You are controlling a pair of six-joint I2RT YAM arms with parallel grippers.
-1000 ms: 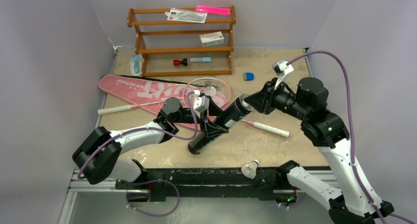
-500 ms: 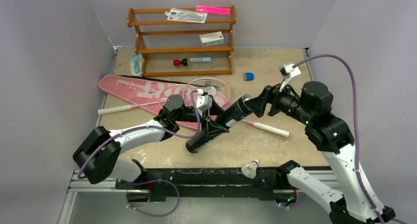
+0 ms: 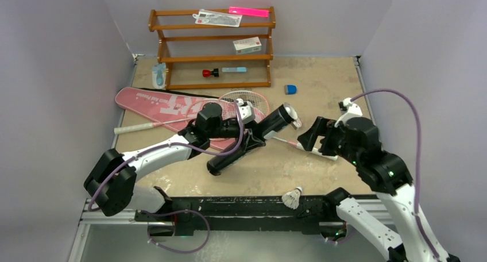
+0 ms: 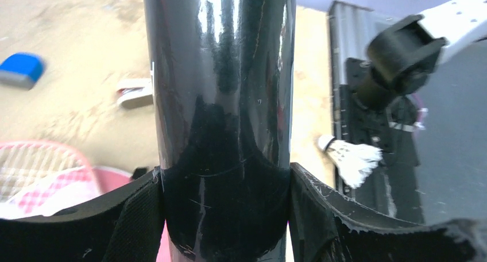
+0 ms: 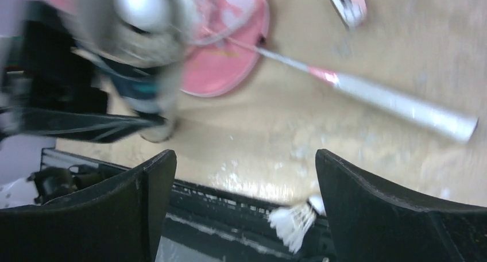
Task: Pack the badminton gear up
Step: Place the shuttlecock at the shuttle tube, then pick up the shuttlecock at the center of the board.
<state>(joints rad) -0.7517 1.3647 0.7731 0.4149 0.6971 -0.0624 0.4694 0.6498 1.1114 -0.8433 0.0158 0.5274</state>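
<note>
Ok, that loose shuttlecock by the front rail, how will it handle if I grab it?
The shuttlecock is probably very light, so a nudge may skid it off the table edge beside it. Its thin feather skirt looks crushable; grip gently, perhaps at the cork. It seems to lie sideways, so it may roll in an arc.

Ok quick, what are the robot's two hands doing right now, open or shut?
Left gripper: closed on the black tube.
Right gripper: jaws open, holding nothing.
</note>
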